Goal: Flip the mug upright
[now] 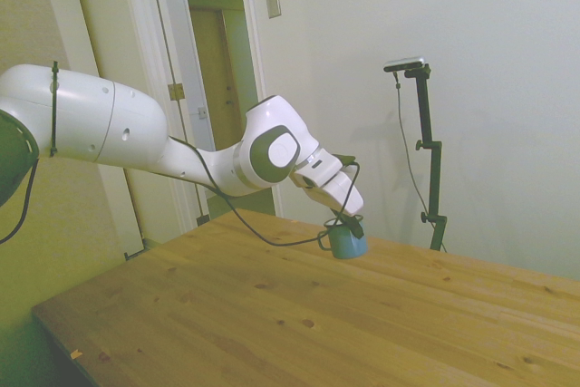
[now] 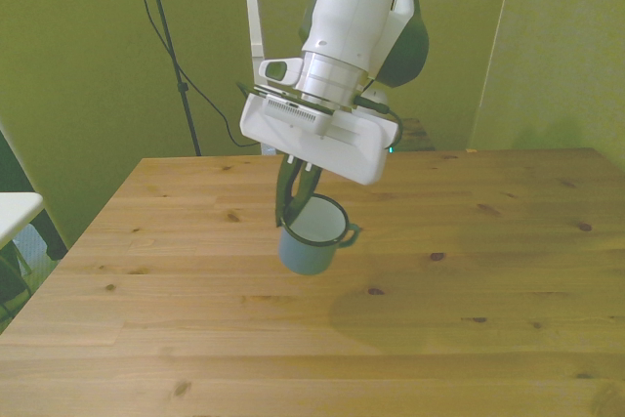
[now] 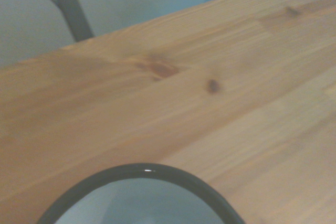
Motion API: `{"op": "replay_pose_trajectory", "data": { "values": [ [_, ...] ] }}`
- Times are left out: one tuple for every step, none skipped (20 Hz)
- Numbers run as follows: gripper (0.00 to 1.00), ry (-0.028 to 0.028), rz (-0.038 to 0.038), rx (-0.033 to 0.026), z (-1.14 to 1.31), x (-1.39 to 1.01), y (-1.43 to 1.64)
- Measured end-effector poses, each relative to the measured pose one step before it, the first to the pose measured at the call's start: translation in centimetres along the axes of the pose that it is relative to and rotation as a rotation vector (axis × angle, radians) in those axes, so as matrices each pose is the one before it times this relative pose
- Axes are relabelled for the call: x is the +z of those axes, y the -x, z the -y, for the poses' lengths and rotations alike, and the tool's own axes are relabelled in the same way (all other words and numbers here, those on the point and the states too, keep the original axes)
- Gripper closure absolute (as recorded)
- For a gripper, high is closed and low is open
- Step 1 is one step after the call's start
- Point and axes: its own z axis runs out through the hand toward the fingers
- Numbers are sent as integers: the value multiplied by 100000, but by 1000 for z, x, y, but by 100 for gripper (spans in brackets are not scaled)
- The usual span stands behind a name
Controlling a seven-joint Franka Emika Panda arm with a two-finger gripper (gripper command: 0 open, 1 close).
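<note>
Gripper [image 2: 296, 194] clamping the mug [image 2: 311, 238] by its rim, fingers pinching the wall on the side opposite the handle. Mug hanging mouth-up, tilted a bit, above the wooden table [image 2: 469, 280]; probably clear of the surface, though the side view is too soft to confirm. Handle pointing toward the front view's right. Dark rim and pale inside [image 3: 142, 203] filling the wrist view's edge, table planks beyond it.
</note>
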Motion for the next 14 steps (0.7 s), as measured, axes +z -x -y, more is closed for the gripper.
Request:
{"op": "replay_pose_trajectory", "data": {
  "values": [
    [100, -4031, 2944, 219, -296, 157, 348],
    [100, -3762, 3035, -65, -394, 167, 256],
    [100, -3322, 3112, -350, -436, 232, 281],
    [100, -2952, 3357, -439, -356, 301, 487],
    [100, -2327, 3811, -686, -277, 422, 714],
    [100, -1871, 4286, -1000, -114, 420, 831],
    [100, -2220, 4218, -1206, 45, 325, 805],
    [100, -1770, 3318, -1023, -128, 314, 474],
    [100, -1020, 1889, -954, -439, 216, -50],
    [100, -117, 746, -433, -576, 235, -356],
    [100, 353, 295, -35, -583, 184, -522],
    [100, 727, -73, -157, -491, 160, -451],
    [100, 765, -120, -55, -352, 224, -268],
    [100, 618, -40, 15, -192, 266, -50]
  ]
}}
